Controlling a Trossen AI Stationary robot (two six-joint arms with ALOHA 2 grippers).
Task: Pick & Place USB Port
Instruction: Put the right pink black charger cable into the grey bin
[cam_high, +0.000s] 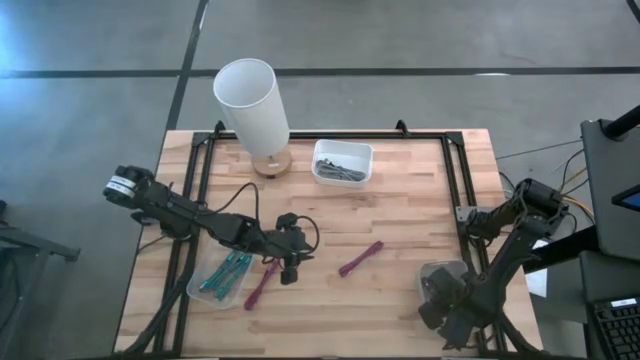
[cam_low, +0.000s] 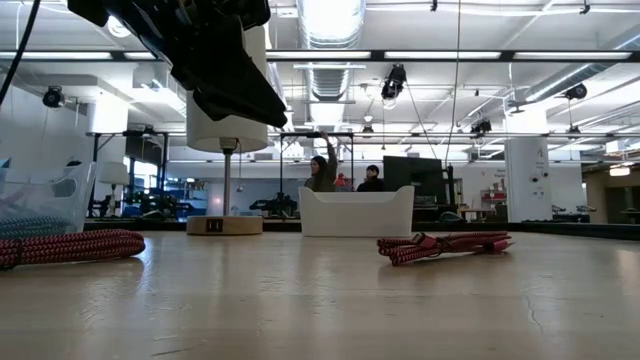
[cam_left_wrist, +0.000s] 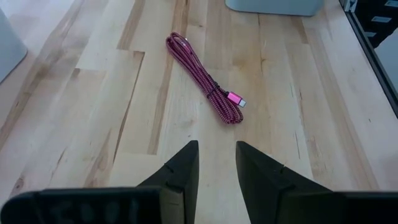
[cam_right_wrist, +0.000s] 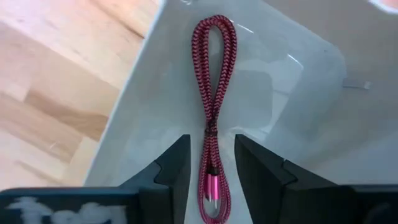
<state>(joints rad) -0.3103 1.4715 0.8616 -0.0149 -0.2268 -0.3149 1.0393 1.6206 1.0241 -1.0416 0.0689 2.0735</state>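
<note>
A bench (cam_high: 400, 215) strewn with pink braided USB cables is shown from above, with both arms at work along its near edge. Toward the near left corner, a clear tray (cam_high: 205, 290) holding teal cables (cam_high: 228, 272) is seen, and just beside it a loose cable (cam_high: 262, 284) lies below the left gripper (cam_high: 289, 272), whose fingers (cam_left_wrist: 180, 171) are held part-way apart over bare wood with nothing between them. A second cable (cam_high: 361, 258) is laid out near the middle of the bench, well apart from either arm; in the left wrist view it is shown folded into a narrow bundle with its metal plug (cam_left_wrist: 237, 99) exposed at one end. A white lamp (cam_high: 252, 108) and a white bin (cam_high: 342, 161) are set along the far edge. At the near right corner, a third cable (cam_right_wrist: 213, 106) is pictured lying doubled in a clear tray (cam_right_wrist: 298, 81), directly between the parted fingers (cam_right_wrist: 177, 165) of the right gripper (cam_high: 443, 318), which appears open rather than clamped on it. The cables are judged to be light, limp and lightly textured, so slipping seems unlikely; a pinch across the middle of the bundle, where the strands are bound together, is thought safer than one at the plug or the loop. No brand, label or legible writing can be made out on any item.
</note>
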